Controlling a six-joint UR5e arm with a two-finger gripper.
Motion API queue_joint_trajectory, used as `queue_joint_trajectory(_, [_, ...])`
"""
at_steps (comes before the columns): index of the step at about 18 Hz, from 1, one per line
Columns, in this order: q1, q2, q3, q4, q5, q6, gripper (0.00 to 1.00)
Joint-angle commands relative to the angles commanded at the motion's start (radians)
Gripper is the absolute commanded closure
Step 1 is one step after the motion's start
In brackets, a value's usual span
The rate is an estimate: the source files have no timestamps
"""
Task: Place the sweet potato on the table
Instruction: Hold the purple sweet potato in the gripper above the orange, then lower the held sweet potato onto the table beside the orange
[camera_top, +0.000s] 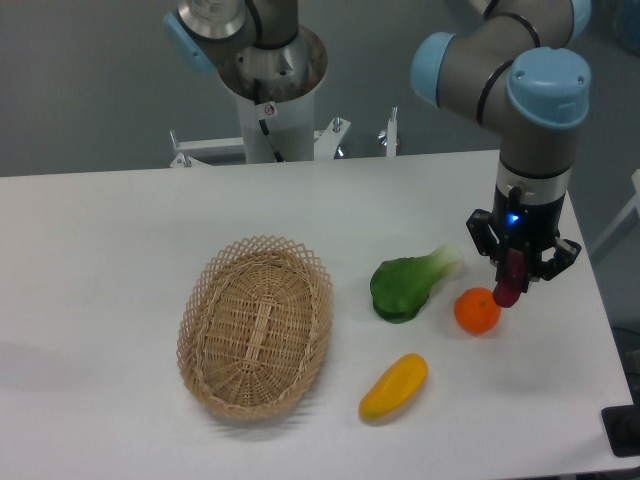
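On the left half of the white table (110, 250) lies an oval wicker basket (256, 325), its long axis running roughly front to back and tilted a little; nothing shows inside it. Behind it, at the table's far edge, stands the arm's white base column (272, 95) on a metal bracket. Right of the basket, near the middle, a leafy green vegetable (405, 286) lies on its side, dark green leaves toward the basket and pale stalk end pointing up and to the right. In front of it, nearer the camera, a yellow-orange oblong fruit (393, 387) lies at a slant, apart from both basket and vegetable. Further right sits a round orange (477, 311), just beside the vegetable's stalk end but not touching it. Just right of the orange hangs the gripper (511, 283), pointing down at a slight tilt from the grey arm with its blue joint caps, a small blue light lit on the wrist. Its fingers are closed around the sweet potato (508, 285), a slim reddish-purple piece held upright, its lower tip poking out below the fingers close by the orange's upper right edge. The tuber looks to be clear of the tabletop, though whether its tip touches the orange cannot be told from this view.
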Motion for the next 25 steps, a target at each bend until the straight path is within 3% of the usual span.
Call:
queue_joint_trajectory(12, [-0.002, -0.006, -0.005, 0.006, 0.000, -0.005, 0.70])
queue_joint_trajectory(16, [-0.023, -0.029, -0.006, 0.012, 0.002, -0.092, 0.70])
queue_joint_trajectory(18, [-0.035, -0.050, -0.005, 0.055, 0.003, -0.139, 0.70])
queue_joint_trajectory(20, [-0.057, -0.086, -0.006, 0.144, 0.005, -0.184, 0.70])
queue_joint_trajectory(25, [-0.072, -0.196, 0.005, 0.300, 0.011, -0.247, 0.70])
